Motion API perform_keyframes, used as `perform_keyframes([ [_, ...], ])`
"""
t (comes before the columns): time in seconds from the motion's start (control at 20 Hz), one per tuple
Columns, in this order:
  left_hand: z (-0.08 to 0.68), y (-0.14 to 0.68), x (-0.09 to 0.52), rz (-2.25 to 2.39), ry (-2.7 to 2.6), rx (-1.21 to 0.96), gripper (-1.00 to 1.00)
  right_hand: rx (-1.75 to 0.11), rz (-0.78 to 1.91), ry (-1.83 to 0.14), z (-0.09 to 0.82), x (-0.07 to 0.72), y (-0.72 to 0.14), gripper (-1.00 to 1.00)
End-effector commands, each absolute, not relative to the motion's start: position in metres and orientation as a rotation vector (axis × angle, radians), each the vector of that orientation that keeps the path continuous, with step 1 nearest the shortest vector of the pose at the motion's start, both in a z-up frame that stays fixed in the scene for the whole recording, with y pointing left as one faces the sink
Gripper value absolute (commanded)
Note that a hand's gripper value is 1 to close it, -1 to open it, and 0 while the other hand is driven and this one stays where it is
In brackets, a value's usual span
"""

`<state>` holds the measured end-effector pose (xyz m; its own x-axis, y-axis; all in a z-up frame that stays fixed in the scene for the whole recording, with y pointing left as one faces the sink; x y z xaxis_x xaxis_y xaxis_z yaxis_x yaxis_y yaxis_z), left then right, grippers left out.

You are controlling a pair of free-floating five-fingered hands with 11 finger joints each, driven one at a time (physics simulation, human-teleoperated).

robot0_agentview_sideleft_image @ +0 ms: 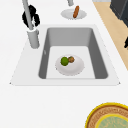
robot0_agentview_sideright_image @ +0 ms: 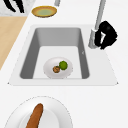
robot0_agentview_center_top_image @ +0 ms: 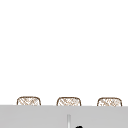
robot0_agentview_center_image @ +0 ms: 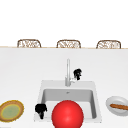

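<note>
The right hand (robot0_agentview_center_image: 77, 73), just right of centre in the front view, sits curled against the faucet (robot0_agentview_center_image: 67, 72), seemingly around its side lever; a sharp pull could swing the spout or let the grip slip. The left hand (robot0_agentview_center_image: 41, 109) hangs at lower left, fingers parted, holding nothing, off the counter's near edge. In the basin, a white plate (robot0_agentview_sideleft_image: 75, 68) carries two small foods.

Two hands (robot0_agentview_center_image: 41, 109) (robot0_agentview_center_image: 77, 73), one faucet (robot0_agentview_center_image: 68, 72), three plates (robot0_agentview_center_image: 11, 110) (robot0_agentview_center_image: 113, 108) (robot0_agentview_sideright_image: 48, 68), three chairs (robot0_agentview_center_image: 29, 43) (robot0_agentview_center_image: 68, 44) (robot0_agentview_center_image: 108, 44), one red ball (robot0_agentview_center_image: 67, 114).

no readable text, labels, brands, numbers or signs anywhere.
</note>
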<state>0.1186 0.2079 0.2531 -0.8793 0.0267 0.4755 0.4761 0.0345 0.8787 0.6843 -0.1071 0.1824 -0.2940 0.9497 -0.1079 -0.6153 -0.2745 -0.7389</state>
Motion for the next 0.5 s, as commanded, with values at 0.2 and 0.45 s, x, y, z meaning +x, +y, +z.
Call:
perform_keyframes([
  [0.2, 0.2531, 0.2079, 0.1186, -1.91, -1.99, -0.511, 0.0, -0.682, 1.762, -0.699, 0.207, 0.6917, -0.0886, 1.0],
  [0.45, 0.2531, 0.2079, 0.1186, -1.91, -1.99, -0.511, 0.0, -0.709, 1.769, -0.656, 0.2062, 0.6902, -0.0823, 1.0],
])
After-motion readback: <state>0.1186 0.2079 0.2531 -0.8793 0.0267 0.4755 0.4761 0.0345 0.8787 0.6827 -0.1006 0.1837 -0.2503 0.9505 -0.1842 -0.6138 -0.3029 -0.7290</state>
